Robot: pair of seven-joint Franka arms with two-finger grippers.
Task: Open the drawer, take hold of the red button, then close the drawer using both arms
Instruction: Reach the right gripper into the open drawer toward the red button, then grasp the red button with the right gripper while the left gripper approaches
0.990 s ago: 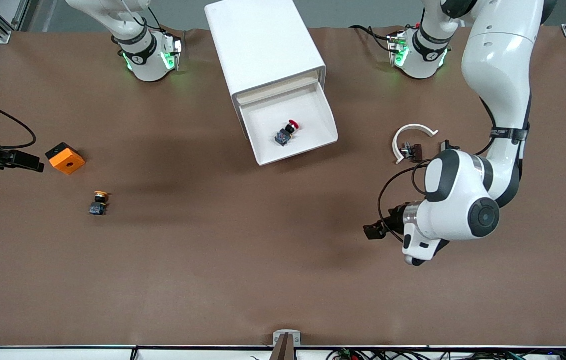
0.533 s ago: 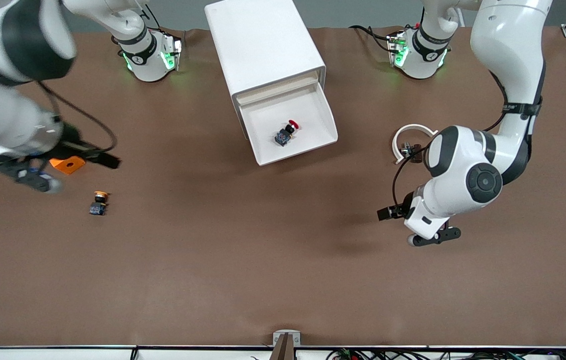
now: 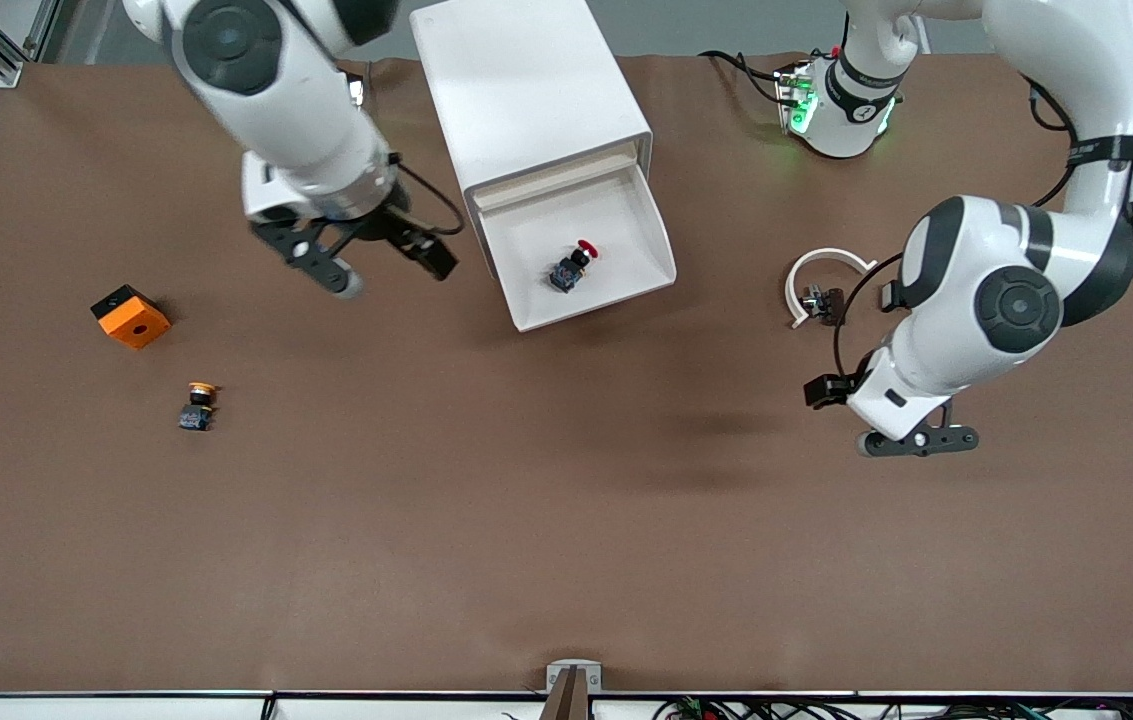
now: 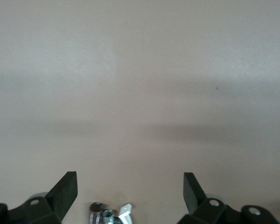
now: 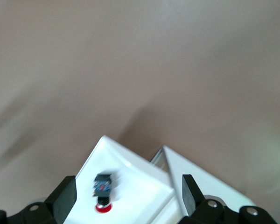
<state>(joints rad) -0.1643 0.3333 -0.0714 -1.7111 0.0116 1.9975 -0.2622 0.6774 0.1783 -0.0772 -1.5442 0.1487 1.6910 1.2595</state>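
The drawer stands pulled out of the white cabinet. In it lies the button, red cap and black-and-blue body, on its side. My right gripper hangs open and empty over the table just beside the drawer, toward the right arm's end. The right wrist view shows the drawer and the button between the spread fingers of the right gripper. My left gripper is open and empty over bare table toward the left arm's end. In the left wrist view the left gripper has tabletop and a small dark part ahead.
An orange cube with a hole and a yellow-capped button lie toward the right arm's end. A white curved ring with a small dark part lies by the left arm's hand; the same dark part shows in the left wrist view.
The right arm has swung from beside the orange cube over to the drawer's side. The left arm's hand has drifted toward the left arm's end. Both grippers stayed open.
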